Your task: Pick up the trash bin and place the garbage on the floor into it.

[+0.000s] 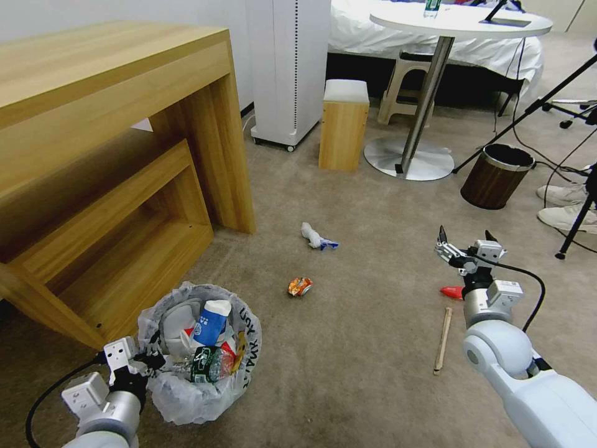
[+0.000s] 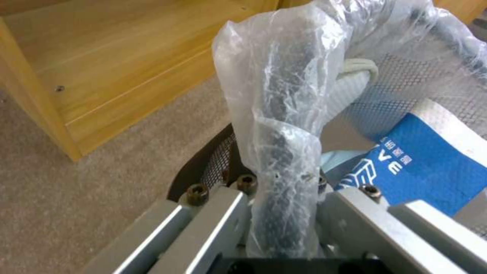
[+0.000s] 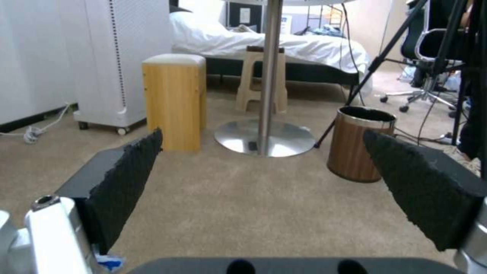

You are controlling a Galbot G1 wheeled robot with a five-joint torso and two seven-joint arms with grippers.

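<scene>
Trash bin (image 1: 199, 367) stands on the beige carpet floor (image 1: 348, 348) just off the open end of the wooden bench (image 1: 112, 162), and we take that bench as our landmark. We see our left tool (image 1: 147, 361) pinching the bin's rim on the side toward the bench; in the left wrist view the metal fingers (image 2: 223, 213) are pressed onto the bag-wrapped rim of black mesh. Inside the bin lie a white slipper (image 1: 177, 320), a blue-white paper cup (image 1: 211, 323) and a plastic bottle (image 1: 205, 364), with red wrappers beside them.

Farther out from the bench, on open carpet, we find a crumpled tissue (image 1: 311, 235) touching a blue scrap, and nearer to us a crushed orange drink can (image 1: 300, 286). Well beyond those, on the far side from the bench, a wooden stick (image 1: 442, 340) lies flat, with a red piece (image 1: 452, 292) just beside its far end (partly hidden by our arm).

Our right tool (image 1: 465, 239) hangs above the carpet over that red piece, its jaws spread wide and holding nothing; its dark pads (image 3: 127, 182) stand well apart. Past it a brown wood-grain bin (image 1: 495, 176) stands near the round table's base (image 1: 408, 158).
</scene>
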